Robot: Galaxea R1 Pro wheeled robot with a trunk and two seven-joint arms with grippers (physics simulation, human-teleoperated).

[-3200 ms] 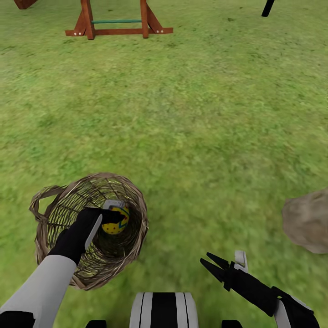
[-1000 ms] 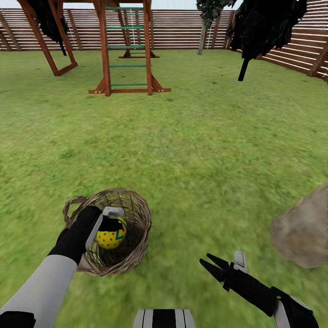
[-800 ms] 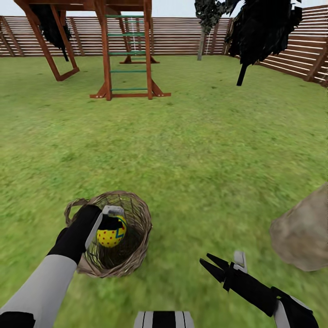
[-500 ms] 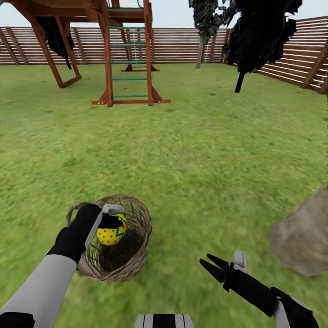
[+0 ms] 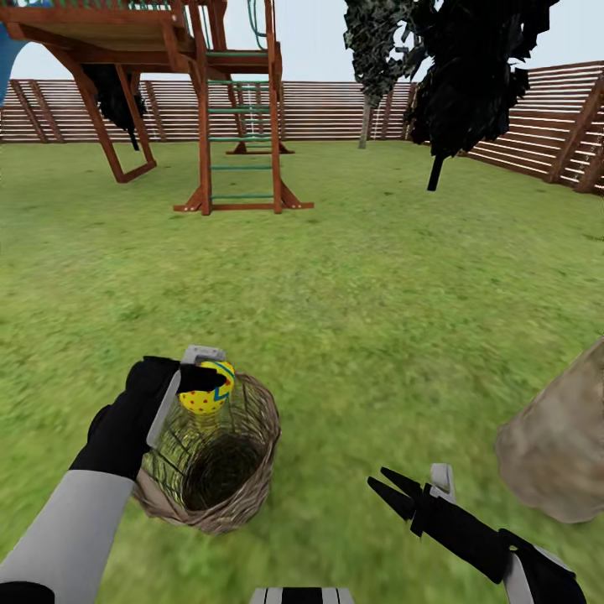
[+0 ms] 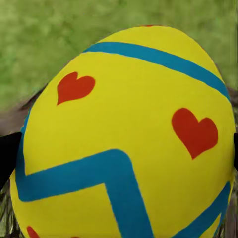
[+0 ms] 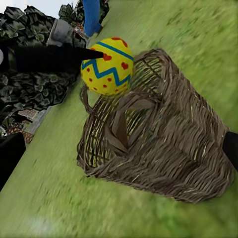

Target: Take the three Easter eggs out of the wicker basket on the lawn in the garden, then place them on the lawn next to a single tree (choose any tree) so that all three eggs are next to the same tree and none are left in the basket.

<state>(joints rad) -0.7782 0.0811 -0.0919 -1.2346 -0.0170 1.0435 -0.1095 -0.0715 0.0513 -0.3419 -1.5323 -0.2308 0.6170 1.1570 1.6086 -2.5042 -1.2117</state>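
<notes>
Left gripper (image 5: 201,375) jaws clenching Easter egg (image 5: 207,393), lifting it clear above wicker basket (image 5: 239,478) rim | right gripper (image 5: 404,488) jaws released, idling over lawn (image 5: 361,302).

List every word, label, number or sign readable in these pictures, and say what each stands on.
None: no view shows letters or digits.
The Easter egg in the left gripper bears only red hearts, red dots and blue zigzag bands.
The wicker basket, playset and fence are unmarked.
</notes>
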